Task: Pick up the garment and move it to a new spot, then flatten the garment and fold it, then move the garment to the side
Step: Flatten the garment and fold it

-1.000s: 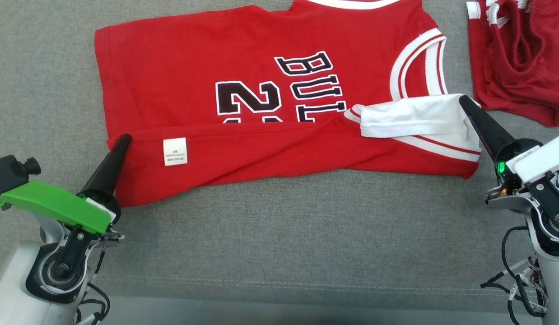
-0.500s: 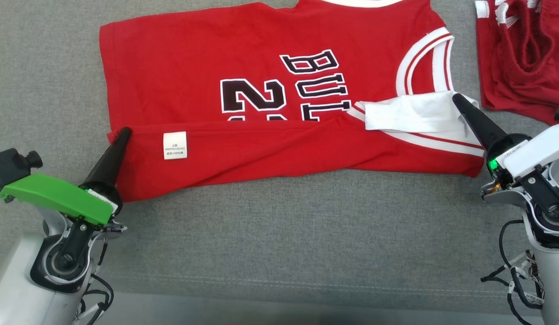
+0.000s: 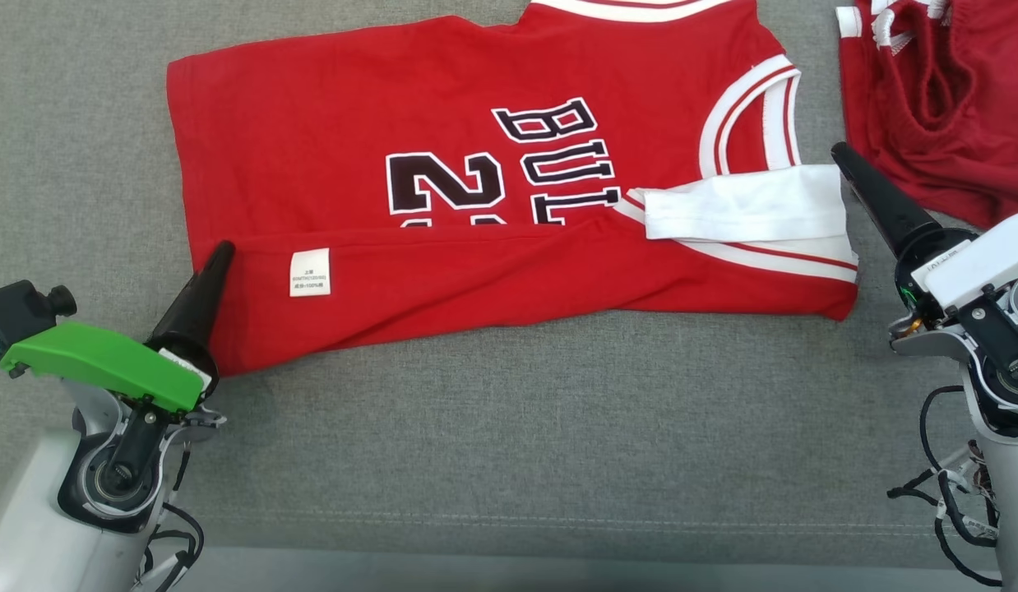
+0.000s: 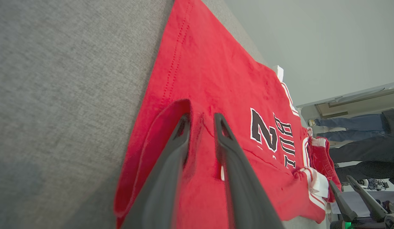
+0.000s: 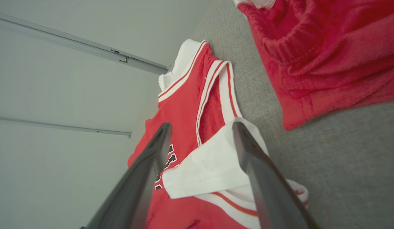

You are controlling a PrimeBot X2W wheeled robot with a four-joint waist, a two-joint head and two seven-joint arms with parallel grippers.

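Observation:
The garment, a red jersey (image 3: 476, 164) with black number and letters, lies spread on the grey cloth surface (image 3: 509, 427). Its near edge is folded over the front, label side up. My left gripper (image 3: 221, 251) rests at the folded left corner. In the left wrist view its jaws (image 4: 201, 116) stand a little apart over the red cloth, gripping nothing. My right gripper (image 3: 842, 152) sits just right of the white shoulder strap (image 3: 747, 205). It is open, with the strap (image 5: 209, 162) lying below and between its fingers (image 5: 200, 124), which do not touch it.
A second crumpled red garment (image 3: 928, 99) lies at the far right, close to my right gripper. Bare grey surface stretches in front of the jersey to the stitched front edge (image 3: 509, 518). In the left wrist view a person (image 4: 349, 122) stands in the background.
My right gripper has opened and let go of the white strap. My left gripper's jaws have parted at the folded corner. The head view shifted slightly.

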